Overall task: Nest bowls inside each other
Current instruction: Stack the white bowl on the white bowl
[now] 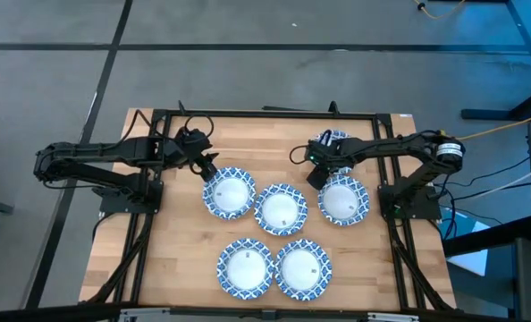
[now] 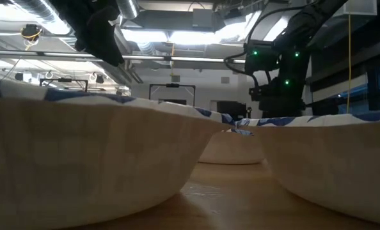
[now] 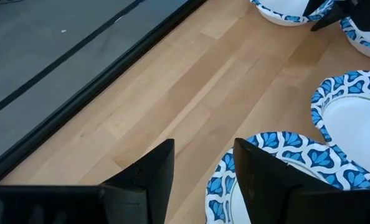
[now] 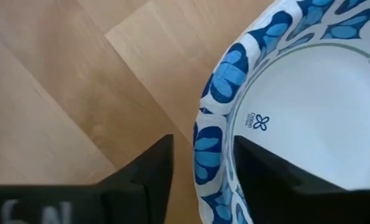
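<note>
Six blue-rimmed white bowls show on the table. Three stand in a row: left bowl (image 1: 230, 192), middle bowl (image 1: 281, 208), right bowl (image 1: 343, 199). Two more sit near the front edge (image 1: 246, 266) (image 1: 303, 268). A sixth bowl (image 1: 330, 141) lies partly under the right arm. My left gripper (image 1: 208, 170) (image 3: 203, 180) is open, raised above the left bowl's far rim (image 3: 232, 168). My right gripper (image 1: 317, 177) (image 4: 200, 177) is open and low at the sixth bowl's near-left rim, one finger over the white inside and one outside. My right gripper comes from above with its fingers on either side of the sixth bowl's wavy rim (image 4: 208, 152), at the bowl's near-left side. I cannot tell whether the fingers touch the rim. The bowl sits flat on the table.
The wooden table (image 1: 172, 259) has bare room along its left side and far-left corner (image 3: 172, 93). A black frame (image 1: 265, 114) runs around the table. In the low view the two front bowls (image 2: 81, 153) (image 2: 331, 153) block most of the table.
</note>
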Available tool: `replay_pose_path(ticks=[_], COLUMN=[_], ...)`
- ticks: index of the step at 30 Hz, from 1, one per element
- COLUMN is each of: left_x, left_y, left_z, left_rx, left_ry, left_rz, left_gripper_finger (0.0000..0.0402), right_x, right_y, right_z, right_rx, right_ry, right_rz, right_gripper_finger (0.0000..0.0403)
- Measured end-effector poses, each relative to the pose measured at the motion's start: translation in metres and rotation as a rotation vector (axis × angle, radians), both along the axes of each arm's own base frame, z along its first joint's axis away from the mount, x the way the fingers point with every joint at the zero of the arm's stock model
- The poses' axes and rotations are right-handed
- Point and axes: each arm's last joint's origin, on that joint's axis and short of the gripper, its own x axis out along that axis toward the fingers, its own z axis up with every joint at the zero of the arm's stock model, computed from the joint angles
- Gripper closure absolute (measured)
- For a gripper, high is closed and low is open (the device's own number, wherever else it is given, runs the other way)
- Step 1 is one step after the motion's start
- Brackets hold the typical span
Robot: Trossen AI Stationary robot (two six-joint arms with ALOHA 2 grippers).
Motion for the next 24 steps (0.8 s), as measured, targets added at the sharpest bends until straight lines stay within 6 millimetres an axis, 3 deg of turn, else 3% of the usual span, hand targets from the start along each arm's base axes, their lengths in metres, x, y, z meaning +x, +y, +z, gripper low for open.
replay_pose_path(ticks=[11,18,24], left_x=[0.0,0.0,0.0], left_y=[0.0,0.0,0.0], left_z=[0.0,0.0,0.0], left_rx=[-0.001,0.0,0.005], left_ry=[0.0,0.0,0.0], left_rz=[-0.002,-0.001,0.004], left_gripper_finger=[0.0243,0.0243,0.0243], right_x=[0.001,0.017,0.045], right_y=[0.0,-0.003,0.004], right_z=[0.001,0.022,0.065], right_rx=[-0.004,-0.013,-0.054], right_ry=[0.001,-0.073,-0.198], right_rz=[0.004,0.036,0.166], right_gripper_finger=[0.0388,0.0385,0.0396])
